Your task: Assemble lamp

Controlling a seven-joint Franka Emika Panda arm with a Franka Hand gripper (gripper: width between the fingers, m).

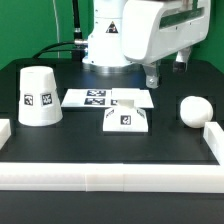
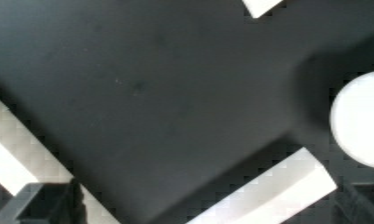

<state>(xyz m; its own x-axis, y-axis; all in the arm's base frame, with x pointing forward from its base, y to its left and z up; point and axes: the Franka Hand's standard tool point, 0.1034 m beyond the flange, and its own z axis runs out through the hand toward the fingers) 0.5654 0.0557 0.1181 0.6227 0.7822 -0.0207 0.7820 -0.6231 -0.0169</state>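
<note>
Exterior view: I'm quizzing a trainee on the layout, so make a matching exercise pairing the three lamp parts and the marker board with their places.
Things: 1 lamp shade; 2 lamp base; 3 bulb; 4 marker board.
Places: A exterior view's right; B flat, just behind the lamp base; C exterior view's left; D centre.
Pairs: 1-C, 2-D, 3-A, 4-B.

Black table [image 1: 80,145], marker board [image 1: 90,98] at rear, white rail blocks [image 1: 110,178] along edges
</note>
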